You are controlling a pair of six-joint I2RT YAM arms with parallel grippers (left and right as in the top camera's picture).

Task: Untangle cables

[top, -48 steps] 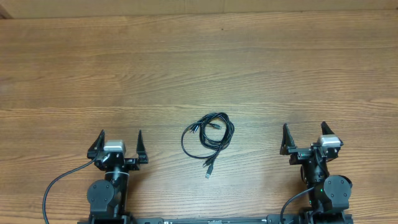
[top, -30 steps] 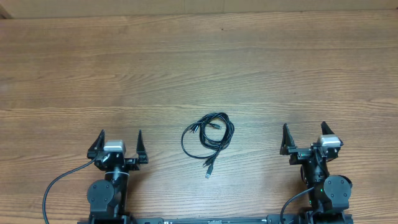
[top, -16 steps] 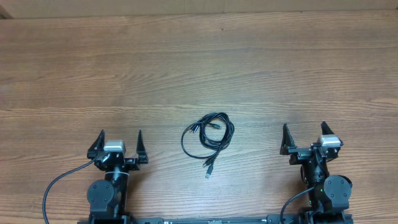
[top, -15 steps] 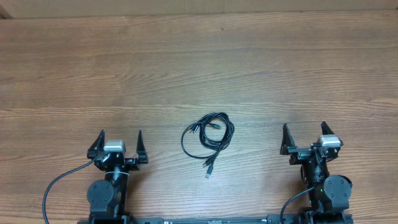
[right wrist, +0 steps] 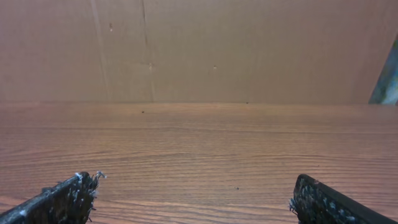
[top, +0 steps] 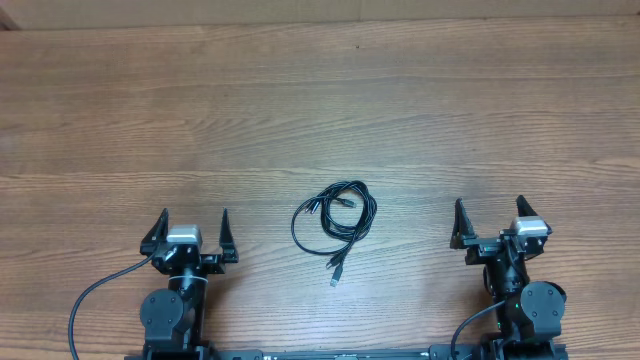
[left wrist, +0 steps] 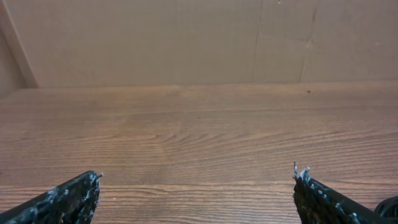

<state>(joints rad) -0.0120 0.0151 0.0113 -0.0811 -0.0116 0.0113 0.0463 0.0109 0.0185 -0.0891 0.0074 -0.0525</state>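
With left claw (top: 193,217) and right claw (top: 489,208) both open, a one-sided grab could drag the thin black coiled cables (top: 336,222), tightening knots.

The strands of the cables (top: 337,216) are too fine in the overhead view to be counted, and their plug types cannot be told. The fingers (left wrist: 68,200) of the left gripper (left wrist: 196,174) and of the right gripper (right wrist: 194,179) are cut off by the wrist views' lower edges. A greenish strip (right wrist: 388,81), clipped by the right wrist view's edge, cannot be identified.
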